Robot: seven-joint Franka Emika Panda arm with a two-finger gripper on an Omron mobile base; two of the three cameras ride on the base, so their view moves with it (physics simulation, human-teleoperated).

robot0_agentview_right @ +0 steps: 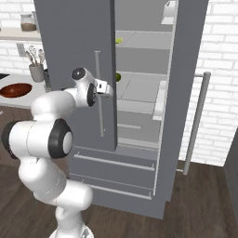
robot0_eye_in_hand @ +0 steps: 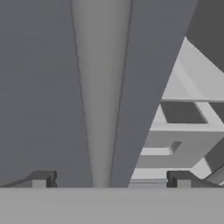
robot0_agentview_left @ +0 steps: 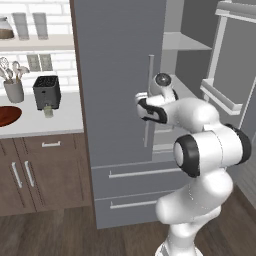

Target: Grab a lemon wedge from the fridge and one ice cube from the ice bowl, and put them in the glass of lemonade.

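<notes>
Inside the fridge (robot0_agentview_right: 186,69), whose right door hangs open, two small yellow-green pieces sit on two shelves; the upper one, likely the lemon wedge, lies past the closed left door's handle (robot0_agentview_right: 99,93). One pincer (robot0_agentview_right: 110,89) gapes empty beside that handle, while one ice bowl (robot0_agentview_left: 7,116) rests on the worktop (robot0_agentview_left: 60,120).

Matte grey fridge (robot0_agentview_right: 76,42), reddish-brown ice bowl (robot0_agentview_left: 7,116), black toaster (robot0_agentview_left: 47,92), white brick wall (robot0_agentview_right: 223,56).

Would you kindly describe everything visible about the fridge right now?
The fridge is a tall, matte grey appliance with two upper doors, long vertical silver bar handles and two lower drawers with horizontal handles. Its right door stands swung wide open, showing pale grey shelves and door bins; small yellow-green pieces lie on two shelves. The left door is shut. The open gripper is at that door's handle, fingertips either side of the bar.
</notes>
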